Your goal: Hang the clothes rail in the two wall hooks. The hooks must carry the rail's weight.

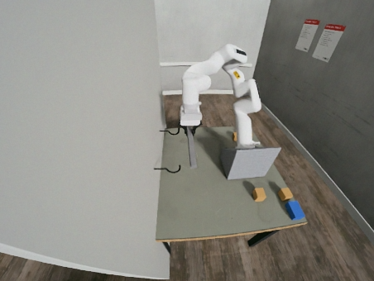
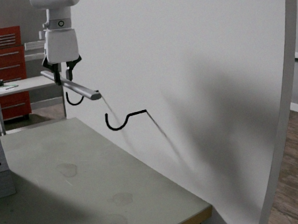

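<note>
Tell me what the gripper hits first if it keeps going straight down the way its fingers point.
Probably the table top. The gripper, shut on the rail, points straight down beside the far hook, which sits wallward of its line, though depth is unclear.

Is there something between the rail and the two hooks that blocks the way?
Nothing visible. The hand holds the rail in the air, beside and above the hooks, with only open space between them.
</note>
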Tool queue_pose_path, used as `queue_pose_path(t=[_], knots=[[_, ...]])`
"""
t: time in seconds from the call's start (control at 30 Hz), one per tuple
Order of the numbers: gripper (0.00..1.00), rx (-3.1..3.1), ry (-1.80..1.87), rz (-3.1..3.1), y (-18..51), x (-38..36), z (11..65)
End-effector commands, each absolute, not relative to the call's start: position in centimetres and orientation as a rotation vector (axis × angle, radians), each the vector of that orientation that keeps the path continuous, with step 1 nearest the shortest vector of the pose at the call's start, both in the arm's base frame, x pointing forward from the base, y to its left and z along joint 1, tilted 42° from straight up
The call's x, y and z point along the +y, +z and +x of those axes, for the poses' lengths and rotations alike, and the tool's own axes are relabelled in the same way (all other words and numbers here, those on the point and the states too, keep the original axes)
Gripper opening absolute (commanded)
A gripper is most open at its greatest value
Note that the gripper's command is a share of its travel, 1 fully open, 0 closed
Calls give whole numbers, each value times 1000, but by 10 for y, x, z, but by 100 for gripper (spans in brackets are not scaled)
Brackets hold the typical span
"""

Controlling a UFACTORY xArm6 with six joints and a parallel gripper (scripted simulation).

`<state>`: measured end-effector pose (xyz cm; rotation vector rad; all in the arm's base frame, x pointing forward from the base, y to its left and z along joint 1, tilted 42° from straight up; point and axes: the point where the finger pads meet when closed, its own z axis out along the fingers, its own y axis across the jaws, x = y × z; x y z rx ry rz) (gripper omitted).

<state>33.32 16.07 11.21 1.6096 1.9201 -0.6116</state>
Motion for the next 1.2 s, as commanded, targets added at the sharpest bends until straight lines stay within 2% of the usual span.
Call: queue_pose_path(t=[0.0,1.17], knots=[[0,1921,-606,1610,113,162,334],[0,1921,-606,1610,114,171,385]])
